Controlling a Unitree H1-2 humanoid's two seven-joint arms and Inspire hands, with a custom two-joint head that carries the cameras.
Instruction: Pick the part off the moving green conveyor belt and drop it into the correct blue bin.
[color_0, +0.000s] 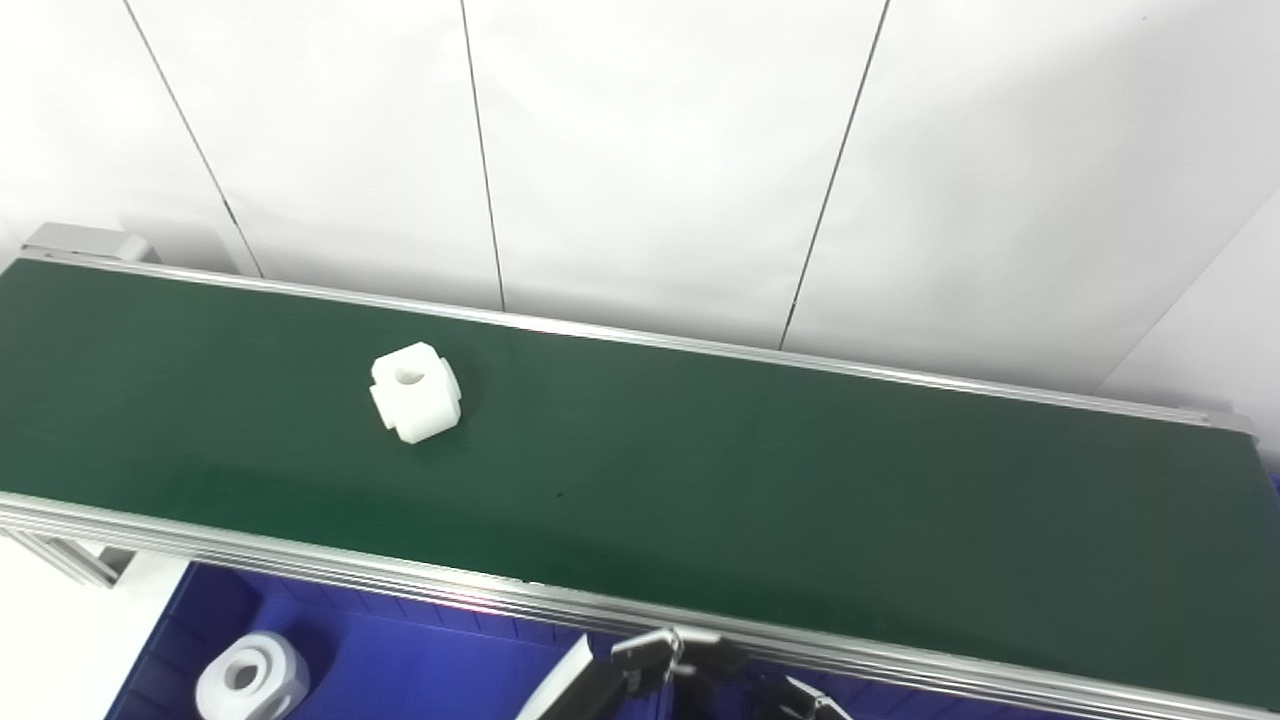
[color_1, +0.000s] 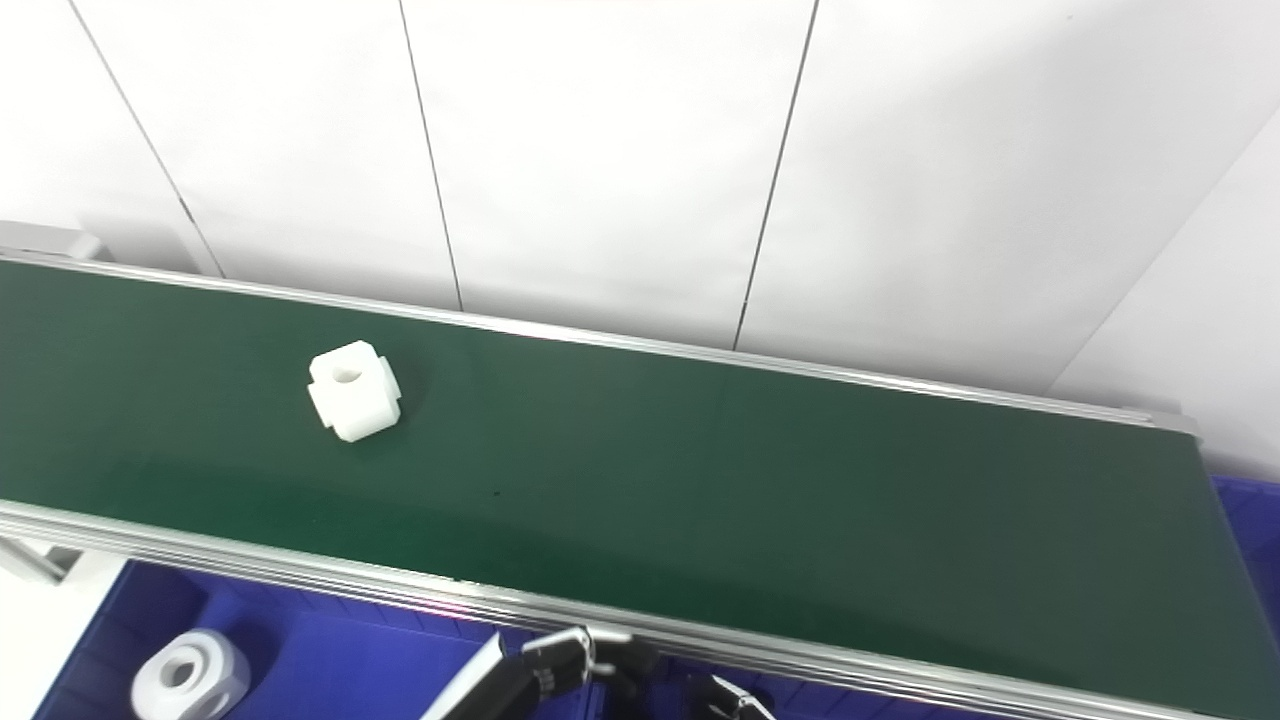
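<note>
White panelled wall behind green belt (color_0: 700, 470). White part (color_0: 416, 391) rides belt, untouched. Hands wait low over blue bin (color_0: 420, 660), ready for pickup; fingers' state unclear.

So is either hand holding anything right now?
Nothing is held. The white part lies alone on the green belt; the two hands in view sit below the belt's near rail, away from it.

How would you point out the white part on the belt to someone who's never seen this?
Find the long green conveyor belt. On its left half sits a white blocky part with a hole on top. Unlike the rounder white part in the blue bin below, it rides the belt alone.
</note>
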